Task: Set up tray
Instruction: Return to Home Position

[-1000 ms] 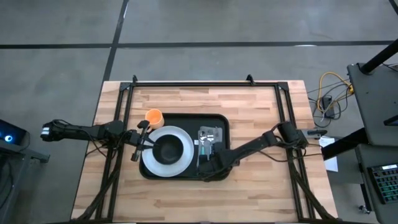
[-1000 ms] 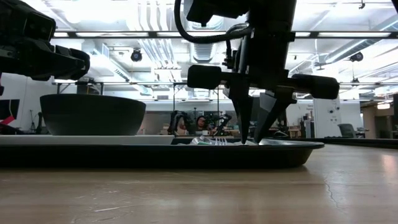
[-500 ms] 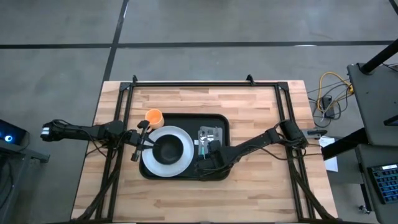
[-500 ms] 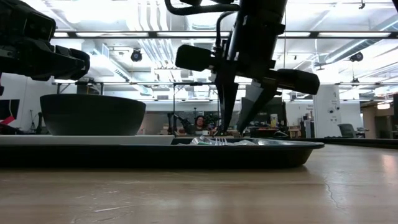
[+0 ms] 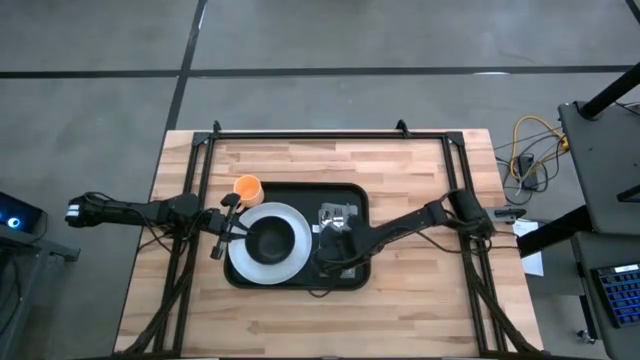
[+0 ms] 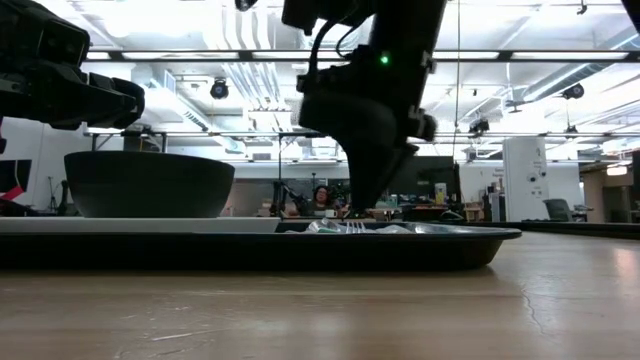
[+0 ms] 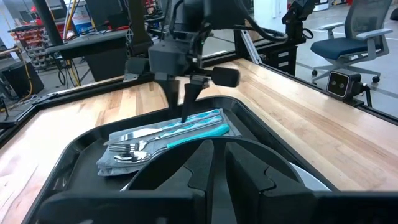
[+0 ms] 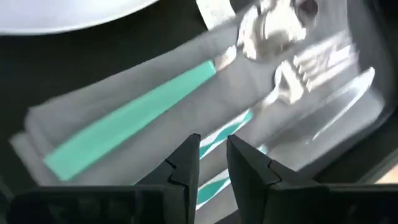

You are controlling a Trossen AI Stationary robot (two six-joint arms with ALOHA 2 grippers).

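The tray [image 5: 300, 192] lies in the middle of the wooden surface [image 5: 420, 300], long side across. It carries a white plate [image 5: 245, 264] on its left part, with a dark bowl [image 5: 268, 240] standing on the plate. A gray napkin [image 5: 345, 212] lies on its right part. An orange cup [image 5: 247, 187] stands at the tray's far left corner; whether it is on the tray or just off the rim I cannot tell.

The right pincer [image 8: 212, 140] hangs over the tray's right part, pointing down at the napkin. The tray is directly beneath it, and the plate's edge is just beside it. Its fingers [image 8: 186, 165] are spread by a narrow gap and pinch nothing; the napkin and a teal handle show through the gap. The cutlery [image 7: 161, 138] lies side by side along the napkin: a fork, a spoon and a pale knife. In the low view the fingertips are close above the cutlery, and I cannot tell for sure whether they clear it.

The left pincer [image 5: 232, 226] waits at the tray's left edge, above the rim of the plate and facing the bowl. The tray stretches away in front of it towards the right arm. Whether this pincer is spread or pressed together I cannot tell
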